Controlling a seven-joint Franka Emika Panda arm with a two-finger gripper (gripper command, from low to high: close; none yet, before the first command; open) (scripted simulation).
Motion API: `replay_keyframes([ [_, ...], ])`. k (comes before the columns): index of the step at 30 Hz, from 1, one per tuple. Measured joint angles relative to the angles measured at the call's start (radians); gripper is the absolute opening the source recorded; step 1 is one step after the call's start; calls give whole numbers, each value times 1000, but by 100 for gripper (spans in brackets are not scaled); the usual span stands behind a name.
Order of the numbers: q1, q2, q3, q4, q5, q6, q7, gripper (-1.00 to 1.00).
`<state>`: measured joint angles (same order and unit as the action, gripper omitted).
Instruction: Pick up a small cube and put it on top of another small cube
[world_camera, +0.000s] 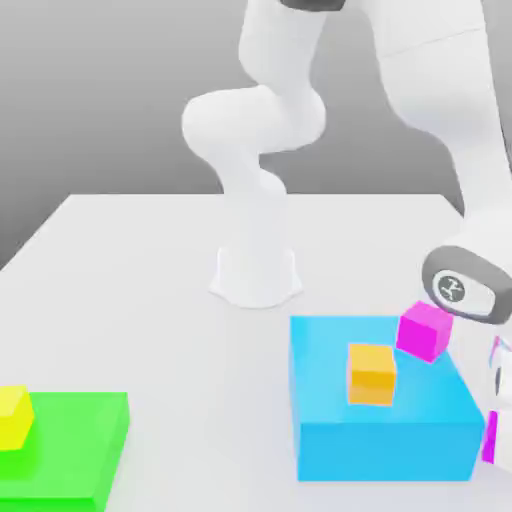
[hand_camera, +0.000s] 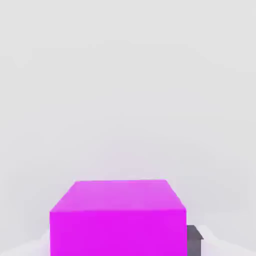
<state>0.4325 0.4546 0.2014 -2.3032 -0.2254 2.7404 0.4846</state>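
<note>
My gripper (hand_camera: 120, 235) is closed around a small magenta cube (hand_camera: 117, 217); I can read no writing anywhere.

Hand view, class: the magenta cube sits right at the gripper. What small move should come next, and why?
Probably lift straight up. The gripper looks shut on the small cube, a finger pad against its side, and the other magenta cube waits at the blue block's far corner.

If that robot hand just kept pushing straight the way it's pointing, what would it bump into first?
Most likely the white table beneath the magenta cube held in the gripper. How close it is is hard to judge.
</note>
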Motion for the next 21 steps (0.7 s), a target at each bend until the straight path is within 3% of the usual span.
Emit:
replay_keyframes([
  [8,-66,-219,14,-74,13,-96,-139,-100],
  [21,-220,-676,-69,-278,267,-374,-91,-100],
])
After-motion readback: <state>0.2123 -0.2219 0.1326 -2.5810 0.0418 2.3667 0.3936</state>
